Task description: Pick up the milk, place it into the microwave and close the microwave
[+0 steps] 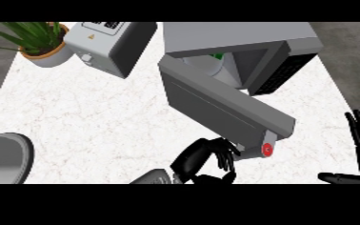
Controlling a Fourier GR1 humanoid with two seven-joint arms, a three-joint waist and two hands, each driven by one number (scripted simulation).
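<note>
Milk, a white carton with green (pixel 219 62), is seen inside the grey box-shaped microwave (pixel 239 38) on the white marbled table (pixel 91 119). Its open door (pixel 221 105) is touched by the left robot hand (pixel 204 156), fingers curled. The right robot hand (pixel 348 176) rests open at the edge.

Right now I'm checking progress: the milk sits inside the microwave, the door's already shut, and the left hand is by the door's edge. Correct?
Not quite: the microwave door is open, swung outward, as the head view shows. The milk is inside, and the left hand is at the door's outer edge.
</note>
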